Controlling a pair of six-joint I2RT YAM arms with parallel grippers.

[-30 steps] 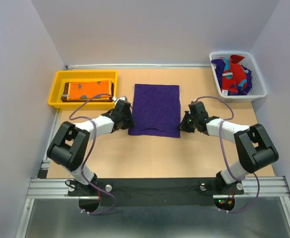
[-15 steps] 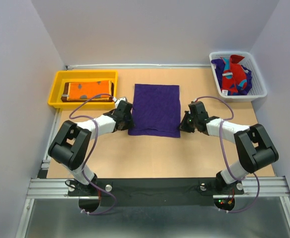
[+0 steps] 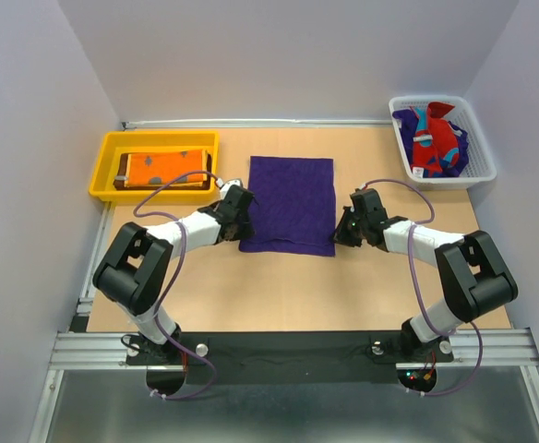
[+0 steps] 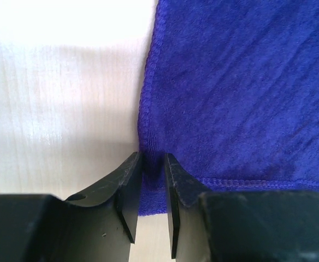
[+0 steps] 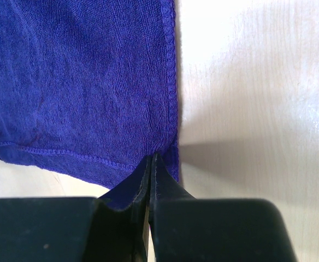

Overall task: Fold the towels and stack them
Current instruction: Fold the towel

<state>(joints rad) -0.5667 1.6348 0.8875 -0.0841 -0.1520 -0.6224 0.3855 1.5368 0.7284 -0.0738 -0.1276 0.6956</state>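
Both grippers at the purple towel's (image 3: 290, 203) near corners

The right gripper (image 5: 151, 164) pinched the right hem shut; the left gripper (image 4: 151, 174) straddled the left corner, jaws narrowly apart. Bare table (image 3: 288, 291) lay all around the towel.

bare table (image 3: 288, 286) open in front of purple towel (image 3: 290, 203), yellow tray (image 3: 103, 166) blocks far left, white basket (image 3: 480, 171) blocks far right, walls close both sides

wooden table (image 3: 288, 286), purple towel (image 3: 291, 203), tray (image 3: 108, 166), basket (image 3: 480, 171)
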